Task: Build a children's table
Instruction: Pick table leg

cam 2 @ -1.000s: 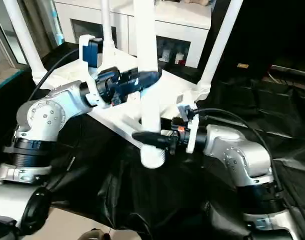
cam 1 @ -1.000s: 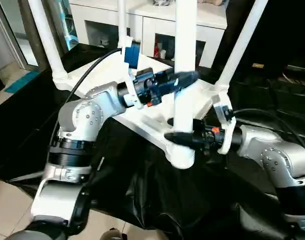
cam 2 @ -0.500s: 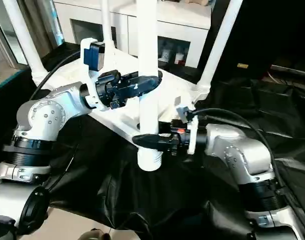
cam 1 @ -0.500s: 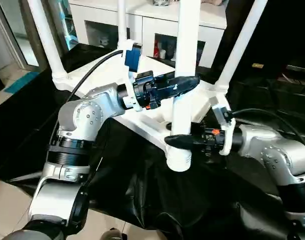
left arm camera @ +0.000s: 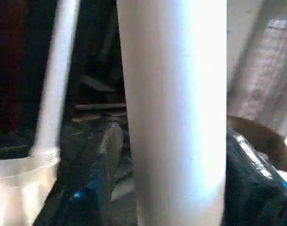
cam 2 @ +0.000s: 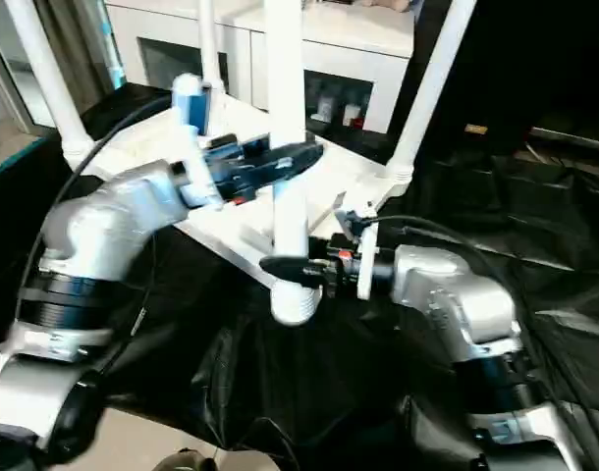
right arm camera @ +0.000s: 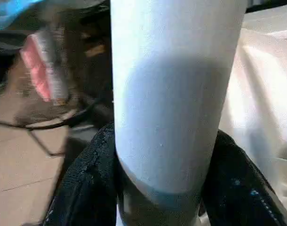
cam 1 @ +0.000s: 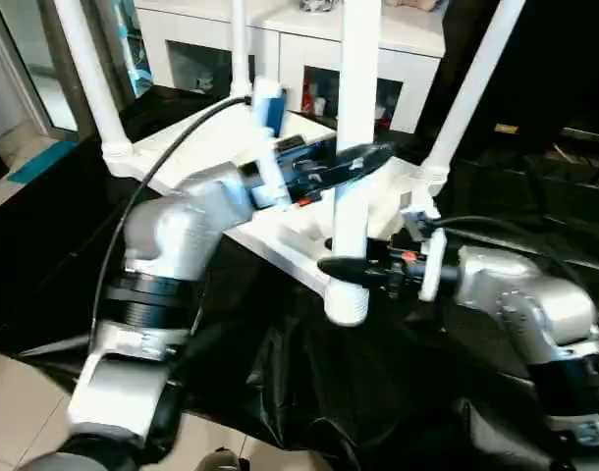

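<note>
Together, left gripper (cam 1: 363, 157) and right gripper (cam 1: 341, 266) clamp one of four legs (cam 1: 353, 118).

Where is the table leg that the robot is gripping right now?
The nearest leg stands upright at the upturned tabletop's near corner, front centre, between both grippers.

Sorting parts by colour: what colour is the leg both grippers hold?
White, plain; the leg shows best in the left eye view.
</note>
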`<state>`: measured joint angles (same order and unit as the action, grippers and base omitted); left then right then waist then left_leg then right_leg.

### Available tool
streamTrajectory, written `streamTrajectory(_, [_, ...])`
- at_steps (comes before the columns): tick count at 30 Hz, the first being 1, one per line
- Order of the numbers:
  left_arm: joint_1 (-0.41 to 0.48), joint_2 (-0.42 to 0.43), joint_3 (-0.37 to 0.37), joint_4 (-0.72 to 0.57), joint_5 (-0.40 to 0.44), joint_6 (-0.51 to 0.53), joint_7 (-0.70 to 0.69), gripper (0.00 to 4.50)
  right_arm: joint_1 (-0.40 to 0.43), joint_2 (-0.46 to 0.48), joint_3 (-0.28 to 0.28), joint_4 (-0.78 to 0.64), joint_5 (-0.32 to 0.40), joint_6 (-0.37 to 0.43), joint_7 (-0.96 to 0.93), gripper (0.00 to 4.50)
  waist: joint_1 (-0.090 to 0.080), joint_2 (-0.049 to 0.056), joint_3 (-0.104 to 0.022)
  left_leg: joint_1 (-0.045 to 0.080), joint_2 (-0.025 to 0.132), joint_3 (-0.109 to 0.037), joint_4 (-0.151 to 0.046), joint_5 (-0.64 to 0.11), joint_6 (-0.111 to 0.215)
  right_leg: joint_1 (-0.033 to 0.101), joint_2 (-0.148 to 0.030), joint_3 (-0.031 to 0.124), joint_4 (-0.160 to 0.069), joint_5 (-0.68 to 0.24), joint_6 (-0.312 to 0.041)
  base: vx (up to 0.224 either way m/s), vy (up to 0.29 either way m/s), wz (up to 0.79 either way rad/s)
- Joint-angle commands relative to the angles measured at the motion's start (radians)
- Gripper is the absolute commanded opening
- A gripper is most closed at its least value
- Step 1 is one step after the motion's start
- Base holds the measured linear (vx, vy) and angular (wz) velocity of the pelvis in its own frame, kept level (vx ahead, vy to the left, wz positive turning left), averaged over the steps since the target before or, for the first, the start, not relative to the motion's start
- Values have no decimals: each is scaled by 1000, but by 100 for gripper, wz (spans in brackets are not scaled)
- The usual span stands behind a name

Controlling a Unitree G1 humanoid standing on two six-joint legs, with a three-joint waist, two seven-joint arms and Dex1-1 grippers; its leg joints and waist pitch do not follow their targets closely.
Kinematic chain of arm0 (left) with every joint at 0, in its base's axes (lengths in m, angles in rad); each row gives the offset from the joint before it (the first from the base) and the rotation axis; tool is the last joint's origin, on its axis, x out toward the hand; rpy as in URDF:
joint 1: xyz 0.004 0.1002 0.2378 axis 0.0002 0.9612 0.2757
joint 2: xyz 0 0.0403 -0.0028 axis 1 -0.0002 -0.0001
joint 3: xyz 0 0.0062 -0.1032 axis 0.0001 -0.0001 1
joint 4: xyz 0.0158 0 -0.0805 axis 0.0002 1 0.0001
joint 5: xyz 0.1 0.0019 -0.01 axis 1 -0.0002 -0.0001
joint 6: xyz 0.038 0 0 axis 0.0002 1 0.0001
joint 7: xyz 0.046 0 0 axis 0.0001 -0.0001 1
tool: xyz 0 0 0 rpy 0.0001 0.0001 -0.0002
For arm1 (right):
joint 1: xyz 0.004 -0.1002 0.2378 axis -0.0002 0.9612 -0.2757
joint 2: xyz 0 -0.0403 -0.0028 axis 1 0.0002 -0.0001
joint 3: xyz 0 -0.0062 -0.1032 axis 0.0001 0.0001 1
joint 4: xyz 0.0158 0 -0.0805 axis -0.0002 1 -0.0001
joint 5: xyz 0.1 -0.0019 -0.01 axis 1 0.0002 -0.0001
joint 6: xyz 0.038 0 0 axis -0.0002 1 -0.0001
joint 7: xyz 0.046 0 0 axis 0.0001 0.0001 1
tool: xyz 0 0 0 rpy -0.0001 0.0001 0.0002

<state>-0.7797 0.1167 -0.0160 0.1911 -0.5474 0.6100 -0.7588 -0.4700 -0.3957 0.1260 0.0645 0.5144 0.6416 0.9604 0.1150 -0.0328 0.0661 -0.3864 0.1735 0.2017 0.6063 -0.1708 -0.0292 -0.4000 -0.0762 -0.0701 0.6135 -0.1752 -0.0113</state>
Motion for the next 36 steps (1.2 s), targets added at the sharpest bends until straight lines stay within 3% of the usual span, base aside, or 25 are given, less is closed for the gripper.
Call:
streamTrajectory(1, [5,-14,0,-27,19,7,62,269,-27,7,-12,2,-12,-31,-21,187,2,-9,-79,23,60,-31,-66,-148,3,51,-82,50,-69,-211,-187,0,0,0])
streamTrajectory(5, [14,-38,29,-29,21,-5,123,251,-30,26,-22,10,-23,-50,-49,187,0,-13,-77,22,59,-31,-65,-161,5,50,-82,50,-73,-238,-183,0,0,0])
streamTrajectory(9, [30,-44,37,-49,9,1,129,215,-22,39,-28,2,-22,-55,-61,187,0,-8,-78,22,61,-32,-67,-156,6,48,-81,50,-73,-236,-176,0,0,0])
streamTrajectory(13, [33,-43,42,-56,-2,10,128,184,-14,45,-26,-7,-24,-58,-64,187,-1,-9,-78,22,59,-31,-67,-158,9,49,-80,50,-72,-226,-177,0,0,0])
streamTrajectory(16, [41,-35,31,-73,-18,33,113,182,-4,49,-19,-9,-29,-69,-68,187,0,0,-78,23,60,-33,-68,-169,1,47,-80,50,-74,-236,-175,0,0,0])
streamTrajectory(17, [42,-34,28,-77,-21,37,109,181,-3,50,-19,-8,-29,-70,-68,243,-1,-2,-78,24,60,-33,-69,-174,-1,47,-78,49,-73,-226,-178,0,0,0])
streamTrajectory(21, [55,-29,6,-94,-26,48,83,181,-1,41,-3,14,-79,-105,-91,286,-2,-1,-77,25,60,-33,-70,-181,-9,47,-79,50,-73,-231,-178,0,0,0])
streamTrajectory(36, [53,4,-34,-98,-25,69,20,180,39,-10,40,-11,-73,-46,-11,290,-1,-4,-76,25,60,-33,-70,-185,-2,48,-79,51,-75,-237,-176,0,0,0])
